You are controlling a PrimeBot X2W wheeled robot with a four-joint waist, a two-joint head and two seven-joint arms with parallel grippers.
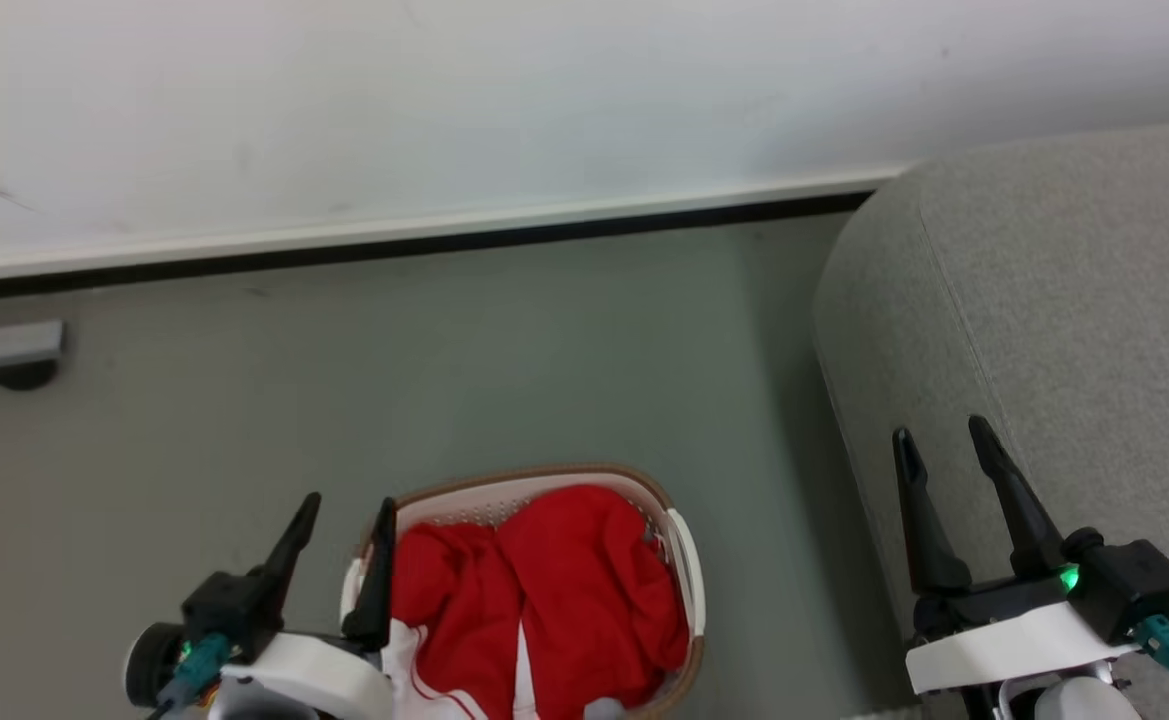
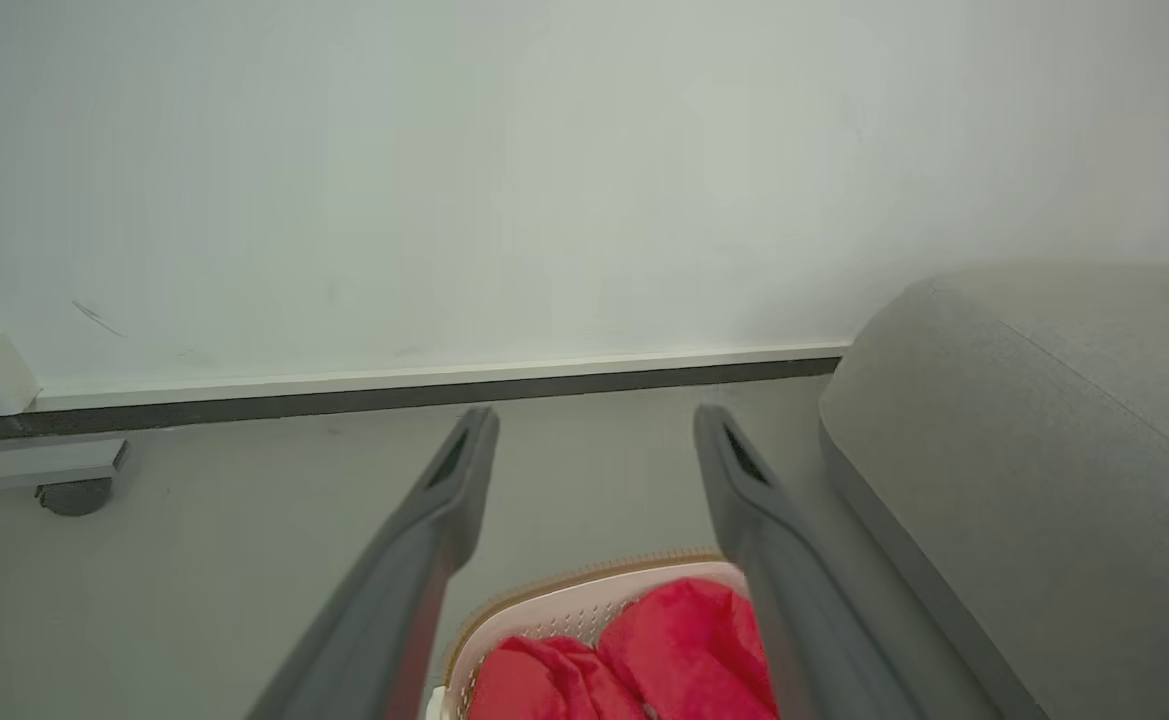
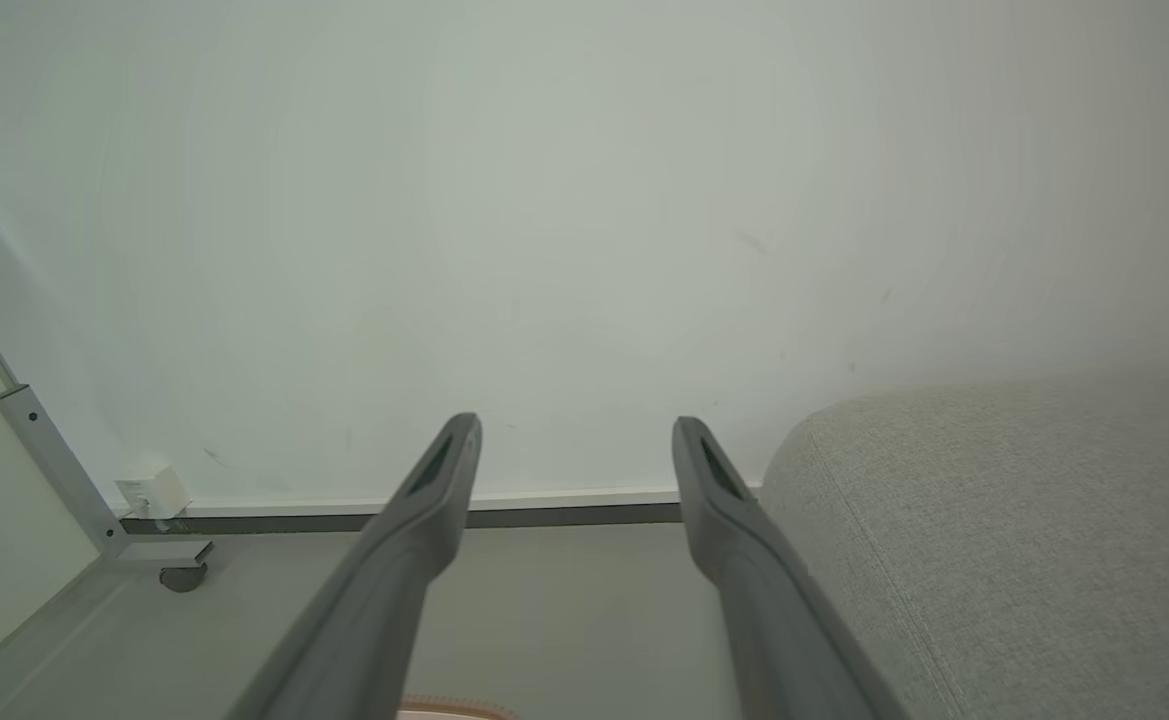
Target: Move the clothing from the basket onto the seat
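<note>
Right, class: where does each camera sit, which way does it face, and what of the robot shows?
Head view: on the head, facing forward and down at basket, clothing and seat; left hand and right hand show.
Left wrist view: on that wrist, facing along its fingers over the basket to the wall.
Right wrist view: on that wrist, facing along its fingers to the wall.
Both wrist views share wall and seat.

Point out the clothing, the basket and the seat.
clothing (image 1: 584,590), head view, middle of the red fabric.
basket (image 1: 472,509), head view, white perforated far wall.
seat (image 1: 1044,300), head view, grey upholstery near its rounded corner.
</note>
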